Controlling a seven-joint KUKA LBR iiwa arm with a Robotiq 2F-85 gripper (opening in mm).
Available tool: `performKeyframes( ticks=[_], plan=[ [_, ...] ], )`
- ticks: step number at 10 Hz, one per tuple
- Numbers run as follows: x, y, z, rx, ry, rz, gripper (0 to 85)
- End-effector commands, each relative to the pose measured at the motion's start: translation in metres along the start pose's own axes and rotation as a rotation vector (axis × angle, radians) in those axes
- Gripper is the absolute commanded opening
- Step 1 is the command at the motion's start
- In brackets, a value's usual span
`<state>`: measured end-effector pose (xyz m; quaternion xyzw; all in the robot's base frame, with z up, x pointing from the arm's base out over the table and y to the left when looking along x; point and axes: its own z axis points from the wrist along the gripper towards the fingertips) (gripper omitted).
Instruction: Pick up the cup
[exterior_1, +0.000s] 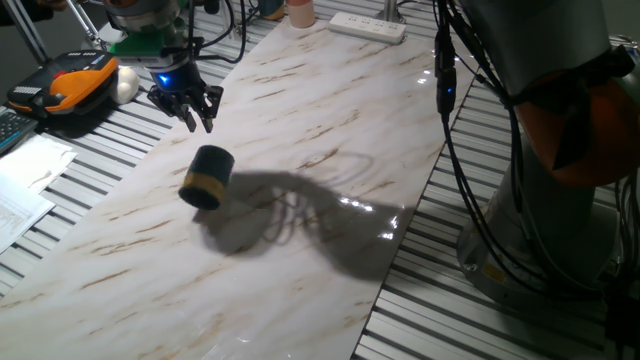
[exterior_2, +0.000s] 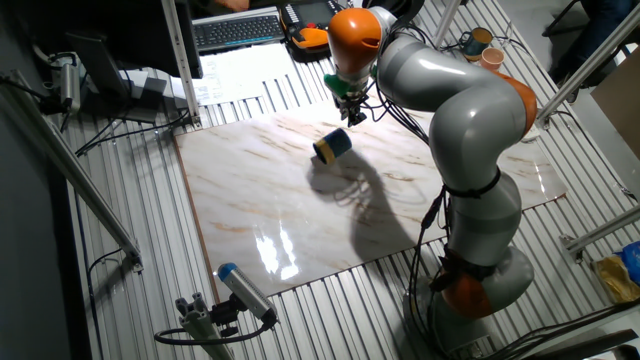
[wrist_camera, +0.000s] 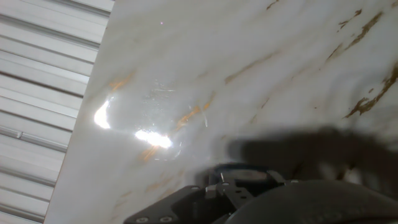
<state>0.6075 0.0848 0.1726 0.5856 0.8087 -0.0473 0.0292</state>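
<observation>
Marble-topped table (exterior_1: 330, 120) on slatted metal frame. Navy cup (exterior_1: 207, 176) with gold rim band lies on side mid-table. Gripper (exterior_1: 198, 122) hangs above and just beyond cup, not touching; fingers part open, holding nothing.

Grey arm (exterior_2: 470, 110), orange joints, black claw (exterior_1: 190, 105)

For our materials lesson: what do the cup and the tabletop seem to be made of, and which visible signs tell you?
Cup: probably glazed ceramic, dark navy with a gold rim band; the material is not certain.
Tabletop: polished marble or a marble-look laminate, white with brown veins and mirror-like glare spots.
</observation>
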Motion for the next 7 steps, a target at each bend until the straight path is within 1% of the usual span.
performKeyframes(
  ticks=[1,3,7],
  plan=[
    [0.0001,0.0000,-0.0001,0.000,0.000,0.000,34.0],
    [0.0001,-0.0002,-0.0003,-0.003,0.005,0.001,34.0],
    [0.0002,0.0007,-0.0012,0.002,0.000,0.000,34.0]
  ],
)
